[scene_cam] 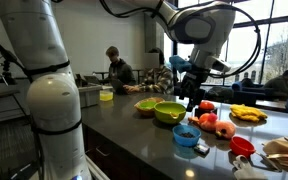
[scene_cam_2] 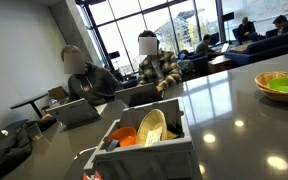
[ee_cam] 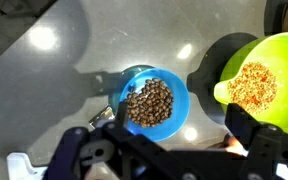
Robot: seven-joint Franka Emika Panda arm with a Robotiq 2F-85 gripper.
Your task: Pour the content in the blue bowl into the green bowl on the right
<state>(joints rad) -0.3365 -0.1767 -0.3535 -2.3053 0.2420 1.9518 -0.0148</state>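
The small round light-blue plastic bowl (ee_cam: pixel 183 108) sits upright on the glossy dark grey counter (ee_cam: pixel 44 60), which is why its load of small brown bean-like pieces (ee_cam: pixel 149 102) lies settled inside rather than spilling; by my reading the pour has not begun. Just beside it, to the right in the wrist view, stands the wide round lime-green plastic bowl (ee_cam: pixel 284 55), also upright and already carrying a patch of yellowish grains (ee_cam: pixel 249 85). A band of shadow lies between the two rims, so they do not touch. That closeness suits the job: the light-blue plastic bowl would need only a short carry and a tilt over the neighbouring rim. In an exterior view the same pair shows on the counter, the blue bowl (scene_cam: pixel 186 133) nearer the camera and the green bowl (scene_cam: pixel 169 112) behind it, with round red fruit (scene_cam: pixel 224 128) close by. The black two-finger Robotiq gripper (scene_cam: pixel 192 97) hangs above the bowls, apart from both. Its jaws are spread wide and released, with nothing between them and nothing touched. In the wrist view the dark fingers (ee_cam: pixel 256 140) frame the bottom of the picture on either side of the blue bowl, which suggests the gripper is lined up to come down on that bowl's rim
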